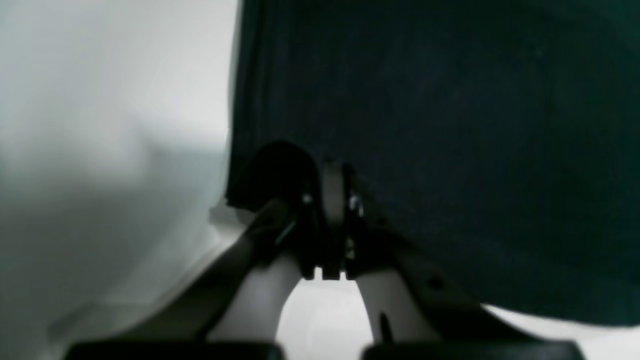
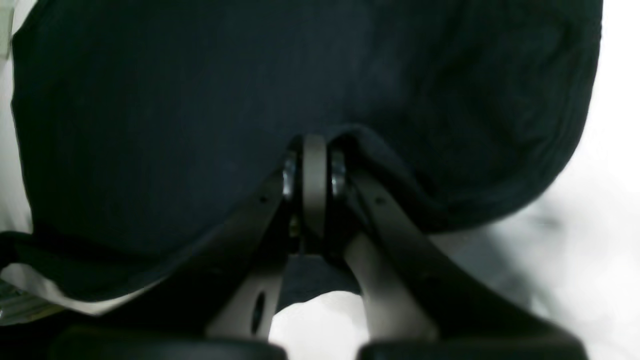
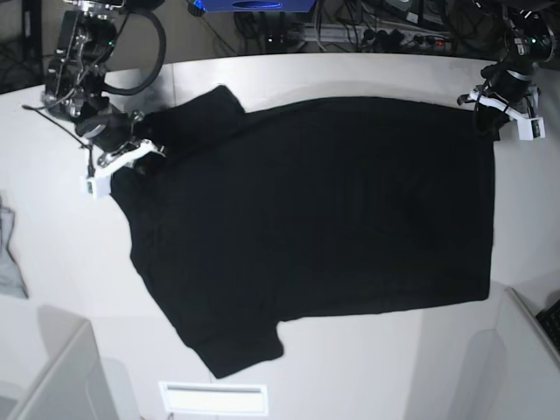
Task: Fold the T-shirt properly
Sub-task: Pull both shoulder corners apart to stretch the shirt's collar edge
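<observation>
Right gripper [image 2: 314, 165] pinched shut on T-shirt [image 3: 315, 219] shoulder edge | left gripper [image 1: 332, 200] clamped on hem corner | risk: thin pinch slips, cloth bunches.

The shirt [image 3: 306, 219] covers most of the table [image 3: 61, 254]. Bare strips run along the left side and the near edge. A grey cloth [image 3: 9, 254] lies at the far left edge. A box wall [image 3: 61, 376] blocks the near-left corner, another [image 3: 529, 350] the near-right.
</observation>
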### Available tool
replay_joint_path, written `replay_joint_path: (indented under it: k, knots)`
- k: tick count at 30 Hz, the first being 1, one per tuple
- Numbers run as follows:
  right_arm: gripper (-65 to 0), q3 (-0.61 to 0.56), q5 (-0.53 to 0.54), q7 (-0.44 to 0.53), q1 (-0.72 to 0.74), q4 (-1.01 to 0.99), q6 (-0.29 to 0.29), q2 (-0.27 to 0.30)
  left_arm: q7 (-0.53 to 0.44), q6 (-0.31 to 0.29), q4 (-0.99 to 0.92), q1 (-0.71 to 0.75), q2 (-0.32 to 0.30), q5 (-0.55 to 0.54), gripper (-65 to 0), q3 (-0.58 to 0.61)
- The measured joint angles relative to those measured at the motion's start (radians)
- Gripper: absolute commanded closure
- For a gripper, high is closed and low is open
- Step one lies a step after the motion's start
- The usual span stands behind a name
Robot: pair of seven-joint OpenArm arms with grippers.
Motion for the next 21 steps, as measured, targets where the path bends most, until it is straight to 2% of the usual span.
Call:
replay_joint_path:
  k: [2,6,13,17,21]
  knots:
    - [0.0,-0.001,0.001,0.001,0.016,-0.018,0.000,-0.003,0.012,0.003,0.000,-0.003,0.001,0.007,0.0,0.000]
    - [0.0,-0.002,0.000,-0.002,0.048,-0.064,0.000,-0.008,0.007,0.068,-0.001,-0.021,0.000,0.004,0.0,0.000]
    - [0.0,-0.002,0.000,-0.002,0.126,-0.137,0.000,-0.007,0.024,0.080,-0.002,-0.076,-0.001,0.007,0.0,-0.001]
    - [0.0,-0.002,0.001,-0.001,0.166,-0.179,0.000,-0.007,0.086,0.079,-0.002,-0.137,0.002,0.102,0.0,-0.004]
    - [0.0,-0.002,0.001,0.002,0.206,-0.233,0.000,-0.008,0.089,0.079,-0.002,-0.189,0.002,0.185,0.0,-0.002]
